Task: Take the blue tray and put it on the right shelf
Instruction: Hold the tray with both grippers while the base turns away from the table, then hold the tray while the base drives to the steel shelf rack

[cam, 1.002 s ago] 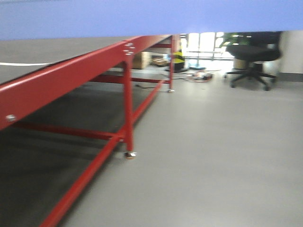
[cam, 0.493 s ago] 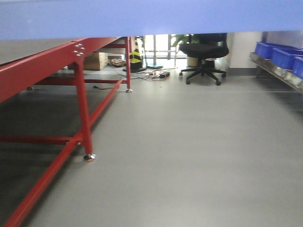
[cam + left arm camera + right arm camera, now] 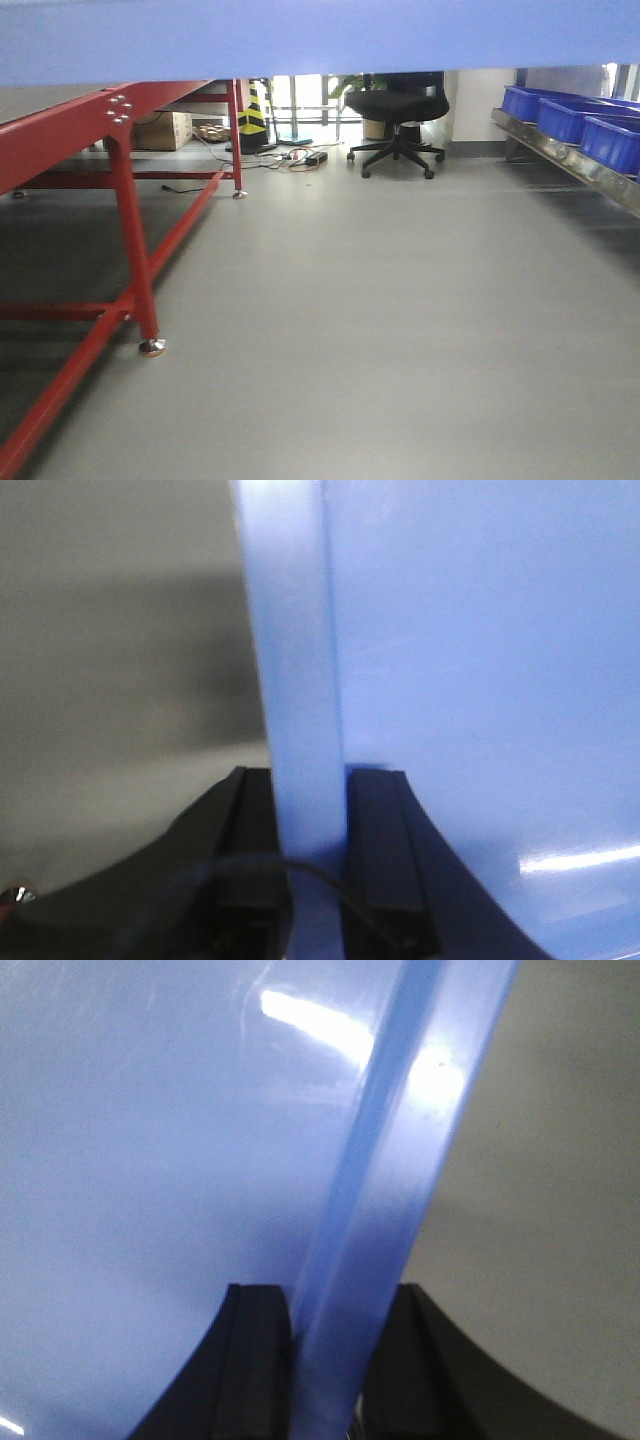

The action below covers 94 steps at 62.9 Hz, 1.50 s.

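The blue tray [image 3: 320, 40] fills the top of the front view as a wide periwinkle band, held up in the air. Its left rim [image 3: 295, 680] runs between the black fingers of my left gripper [image 3: 310, 790], which is shut on it. Its right rim [image 3: 400, 1160] is pinched the same way by my right gripper [image 3: 335, 1305], with the glossy tray floor [image 3: 150, 1160] to the left. The right shelf [image 3: 570, 160] shows at the right edge of the front view, its shiny steel rail receding into the room.
A red-framed table [image 3: 120, 200] stands on the left with its leg foot [image 3: 151, 347] near me. Dark-blue bins [image 3: 575, 120] sit on the right shelf. A black office chair [image 3: 395, 120], a striped cone [image 3: 252, 115] and cables lie at the far end of the grey floor.
The view has swung right: the red table slid left, the chair shifted left, and the shelf with blue bins came into view. Both grippers keep the tray.
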### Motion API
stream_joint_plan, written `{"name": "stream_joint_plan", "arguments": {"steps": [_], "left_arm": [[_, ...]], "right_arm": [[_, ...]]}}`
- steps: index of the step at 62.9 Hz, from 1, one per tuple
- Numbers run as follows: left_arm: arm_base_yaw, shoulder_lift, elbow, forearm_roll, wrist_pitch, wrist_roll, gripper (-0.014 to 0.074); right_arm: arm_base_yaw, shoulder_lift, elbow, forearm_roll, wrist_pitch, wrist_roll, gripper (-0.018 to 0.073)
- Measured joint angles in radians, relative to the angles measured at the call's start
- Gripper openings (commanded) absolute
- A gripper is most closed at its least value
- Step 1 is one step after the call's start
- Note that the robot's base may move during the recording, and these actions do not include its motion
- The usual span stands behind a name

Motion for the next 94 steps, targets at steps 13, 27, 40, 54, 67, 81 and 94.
{"name": "stream_joint_plan", "arguments": {"steps": [13, 27, 40, 54, 67, 81, 94], "left_arm": [[0.000, 0.000, 0.000, -0.006, 0.002, 0.000, -0.0048], [0.000, 0.000, 0.000, -0.008, 0.002, 0.000, -0.0048], [0.000, 0.000, 0.000, -0.010, 0.002, 0.000, -0.0048], [0.000, 0.000, 0.000, -0.010, 0.002, 0.000, -0.0048], [0.000, 0.000, 0.000, -0.010, 0.002, 0.000, -0.0048], [0.000, 0.000, 0.000, -0.010, 0.002, 0.000, -0.0048], [0.000, 0.000, 0.000, -0.010, 0.002, 0.000, -0.0048]], "right_arm": [[0.000, -0.002, 0.000, -0.002, 0.006, 0.000, 0.0055], [0.000, -0.002, 0.000, -0.002, 0.006, -0.002, 0.0055], [0.000, -0.002, 0.000, -0.004, 0.006, -0.002, 0.0055], [0.000, -0.002, 0.000, -0.004, 0.006, -0.002, 0.0055], [0.000, -0.002, 0.000, -0.004, 0.006, -0.002, 0.0055], [0.000, -0.002, 0.000, -0.004, 0.006, -0.002, 0.0055], [0.000, -0.002, 0.000, -0.004, 0.006, -0.002, 0.0055]]}}
